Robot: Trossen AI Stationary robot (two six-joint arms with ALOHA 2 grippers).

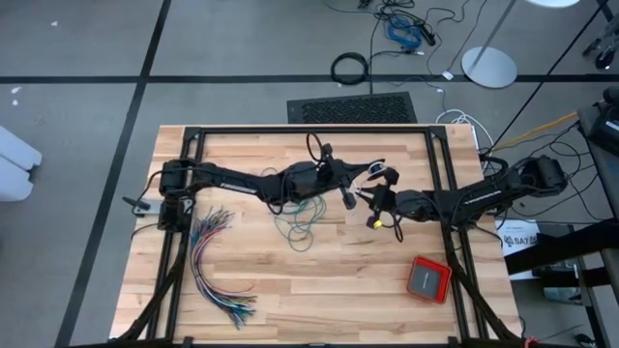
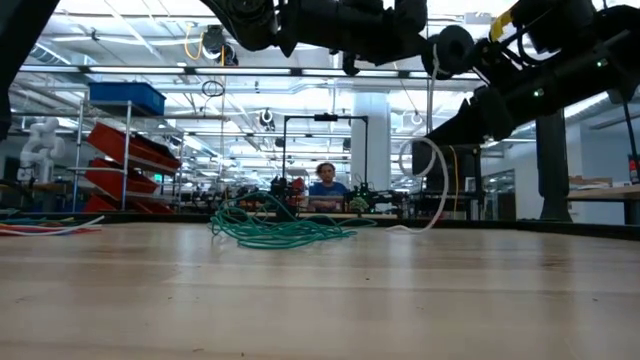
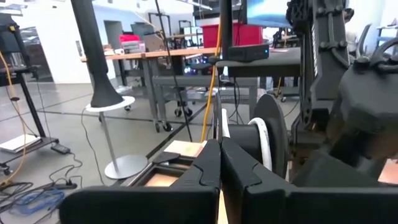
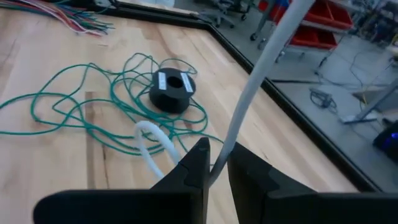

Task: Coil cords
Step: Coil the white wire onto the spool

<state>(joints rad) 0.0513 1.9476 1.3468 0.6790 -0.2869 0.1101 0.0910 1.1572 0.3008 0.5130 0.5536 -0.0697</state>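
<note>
The teal-green cord (image 1: 300, 220) lies in a loose tangle on the table's middle (image 2: 280, 230) (image 4: 74, 112). A white cord (image 1: 375, 172) runs between my two grippers above the table. From there it hangs in a loop (image 2: 432, 180) down to the wood. My left gripper (image 1: 356, 188) (image 3: 221, 158) is shut and stands level, higher than the right one. My right gripper (image 1: 379, 198) (image 4: 217, 165) is shut on the white cord just right of the teal tangle. A thin black cord loop (image 1: 317, 147) shows behind the left arm. My left gripper has a short white stretch (image 3: 223, 124) rising from between its shut fingertips; the fingers hide the place of contact. They point level toward the table's right side. My right gripper pinches the white cord (image 4: 225, 154) (image 4: 267, 56) between its two fingers, which lie across it. The cord runs straight up and away from the fingers. On the other side it curls in a slack loop (image 4: 152, 134) above the table.
A black ring-shaped spool (image 4: 173, 87) lies on the teal tangle. A fanned bundle of many-coloured wires (image 1: 215, 263) lies at the table's left front. A red box (image 1: 428, 278) sits at the right front. A black frame (image 1: 309, 130) borders the table's far edge.
</note>
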